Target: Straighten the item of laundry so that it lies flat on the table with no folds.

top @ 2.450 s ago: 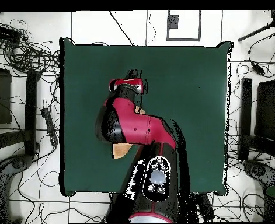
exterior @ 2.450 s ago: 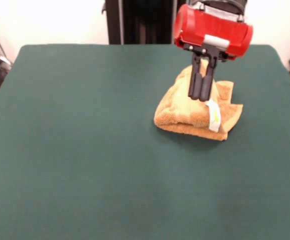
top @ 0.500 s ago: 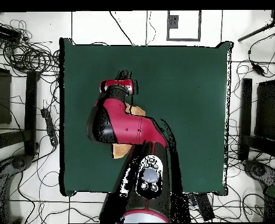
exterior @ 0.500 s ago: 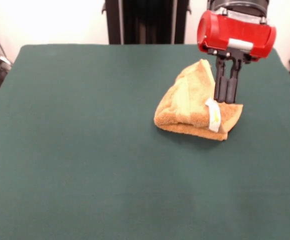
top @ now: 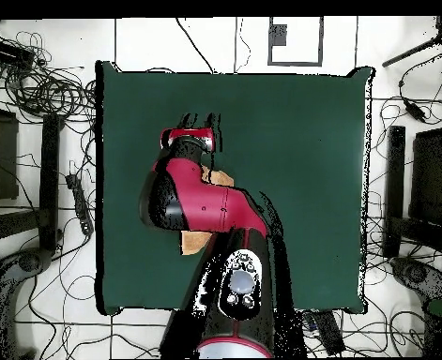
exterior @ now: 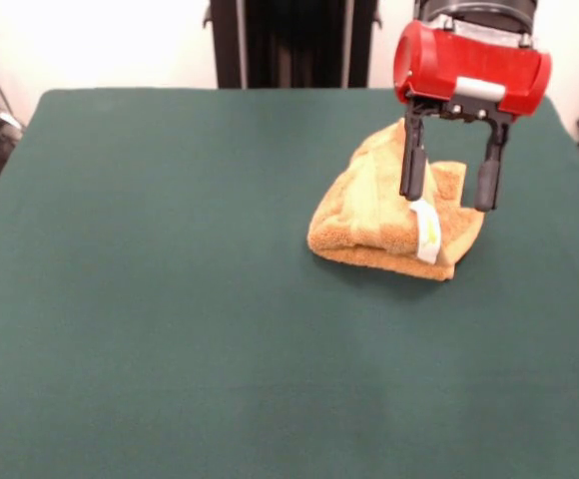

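the small orange-tan terry towel [exterior: 394, 215] lies bunched and folded right of centre on the dark green felt table [exterior: 170, 299]. the red-and-black gripper [exterior: 448, 190] hovers above, fingers spread wide, empty. closing here could pinch several layers, dragging folds along.

dark green table [exterior: 170, 299], one folded, bunched orange-tan towel [exterior: 369, 215] directly on its cloth, white tag [exterior: 427, 230] outward

Arm [top: 201, 202]: glossy red shell, black joints. Tool [exterior: 447, 193]: red cylindrical housing, grey band, two slim black fingers [exterior: 411, 165].
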